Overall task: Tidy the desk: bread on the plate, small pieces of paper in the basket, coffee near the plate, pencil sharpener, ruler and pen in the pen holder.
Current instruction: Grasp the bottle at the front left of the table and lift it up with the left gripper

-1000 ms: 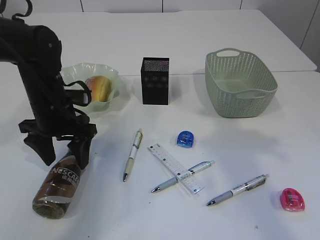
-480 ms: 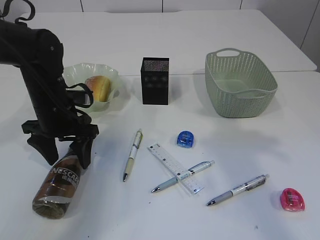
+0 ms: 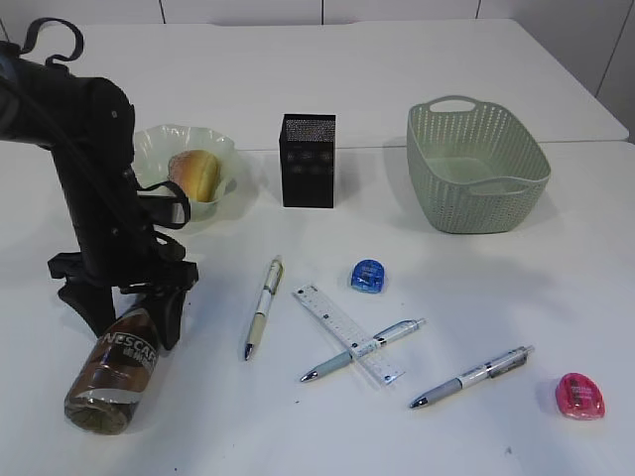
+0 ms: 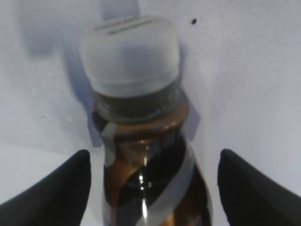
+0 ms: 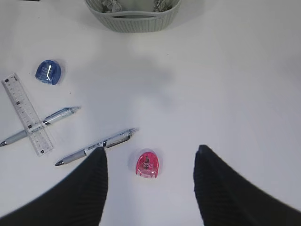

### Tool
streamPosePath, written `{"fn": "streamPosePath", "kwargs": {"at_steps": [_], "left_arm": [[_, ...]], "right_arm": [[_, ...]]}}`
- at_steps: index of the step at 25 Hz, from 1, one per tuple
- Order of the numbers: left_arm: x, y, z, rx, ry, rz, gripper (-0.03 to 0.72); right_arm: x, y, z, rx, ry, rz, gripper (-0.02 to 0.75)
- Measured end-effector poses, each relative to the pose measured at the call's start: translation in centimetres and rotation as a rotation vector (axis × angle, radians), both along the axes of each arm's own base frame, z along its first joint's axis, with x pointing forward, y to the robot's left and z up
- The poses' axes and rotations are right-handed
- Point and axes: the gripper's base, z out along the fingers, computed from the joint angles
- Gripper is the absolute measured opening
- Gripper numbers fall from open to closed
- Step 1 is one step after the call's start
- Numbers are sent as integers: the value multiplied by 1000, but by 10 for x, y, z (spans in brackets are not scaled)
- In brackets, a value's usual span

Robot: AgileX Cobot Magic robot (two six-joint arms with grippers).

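The coffee lies on its side at the desk's front left, white cap pointing away. My left gripper is open and straddles its neck, with a gap on each side of the bottle. The bread sits in the wavy green plate. The ruler lies across one pen; two more pens lie near it. My right gripper hangs open above the pink pencil sharpener. A blue sharpener lies mid-desk. The black pen holder stands behind.
The green basket stands at the back right, with crumpled paper inside it. The desk's seam runs behind the pen holder. The right arm does not show in the exterior view.
My left gripper has shifted slightly lower over the bottle's neck. The bottle and everything else on the desk have stayed put.
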Motion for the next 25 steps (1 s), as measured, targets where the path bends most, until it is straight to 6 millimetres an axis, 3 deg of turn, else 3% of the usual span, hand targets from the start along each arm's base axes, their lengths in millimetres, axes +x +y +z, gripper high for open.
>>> {"fn": "streamPosePath", "kwargs": {"at_steps": [8, 11, 16, 25], "left_arm": [[0, 0, -8, 7, 21, 0, 584], [0, 0, -10, 8, 25, 0, 531], [1, 1, -10, 20, 19, -9, 358], [1, 2, -9, 29, 16, -16, 317]], "right_arm": [[0, 0, 0, 0, -2, 0, 458], [0, 0, 0, 0, -2, 0, 458], [0, 0, 0, 0, -2, 0, 458], [0, 0, 0, -2, -2, 0, 458]]}}
